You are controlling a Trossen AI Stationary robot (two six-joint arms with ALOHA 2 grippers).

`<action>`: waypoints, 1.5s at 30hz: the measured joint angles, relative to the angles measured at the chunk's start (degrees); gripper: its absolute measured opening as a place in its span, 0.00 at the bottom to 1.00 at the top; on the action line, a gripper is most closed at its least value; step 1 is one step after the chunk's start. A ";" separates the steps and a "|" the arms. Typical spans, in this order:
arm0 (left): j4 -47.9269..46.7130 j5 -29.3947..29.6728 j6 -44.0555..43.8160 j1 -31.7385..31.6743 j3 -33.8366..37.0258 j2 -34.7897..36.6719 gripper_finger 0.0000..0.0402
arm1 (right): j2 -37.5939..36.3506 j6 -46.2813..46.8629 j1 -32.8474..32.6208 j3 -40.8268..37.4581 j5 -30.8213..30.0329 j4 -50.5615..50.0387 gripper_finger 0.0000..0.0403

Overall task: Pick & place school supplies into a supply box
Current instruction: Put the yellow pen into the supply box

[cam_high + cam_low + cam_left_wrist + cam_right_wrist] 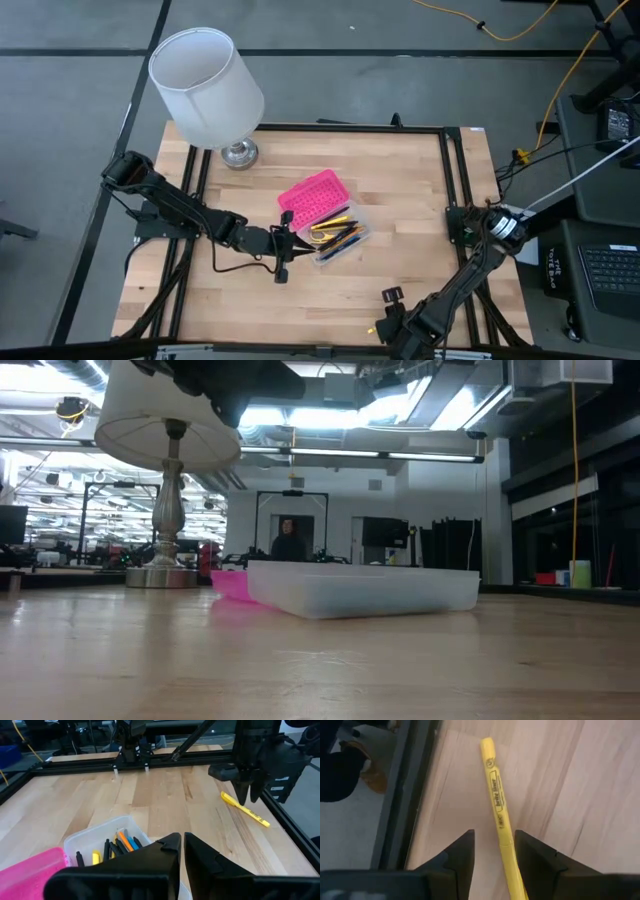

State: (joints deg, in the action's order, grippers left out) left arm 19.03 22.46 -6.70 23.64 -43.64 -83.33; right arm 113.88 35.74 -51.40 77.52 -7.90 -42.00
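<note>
The supply box [335, 232] lies mid-table, pink lid [312, 198] flung open, pens [336, 234] inside. A yellow highlighter [499, 815] lies flat by the near right edge, between the spread fingers of the right gripper [495, 851] (not gripped). The left gripper [182, 845], pinched together and empty, hovers just left of the box. Wooden table [400, 200]; a white-shaded lamp [207, 85] at the far left; a person [289, 540] stands in the room beyond.

A lab — exposed ceiling ducts [300, 430], strip lights, equipment racks [60, 540] behind.
</note>
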 joint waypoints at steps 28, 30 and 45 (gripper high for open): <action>-0.57 -0.01 0.00 0.00 -0.02 -0.02 0.04 | 3.72 -1.94 -1.01 0.09 -2.47 -1.83 0.35; -1.18 -0.04 -0.02 0.00 -0.02 -0.02 0.04 | 4.23 -1.91 -0.76 0.17 -1.86 -1.79 0.35; -1.70 0.13 -0.09 0.00 -0.02 -0.02 0.04 | 4.26 -7.61 1.68 0.11 1.12 -0.81 0.08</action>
State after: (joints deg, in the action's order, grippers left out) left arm 17.32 22.59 -6.79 23.64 -43.66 -83.35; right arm 118.15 28.13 -49.73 77.62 -6.78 -42.81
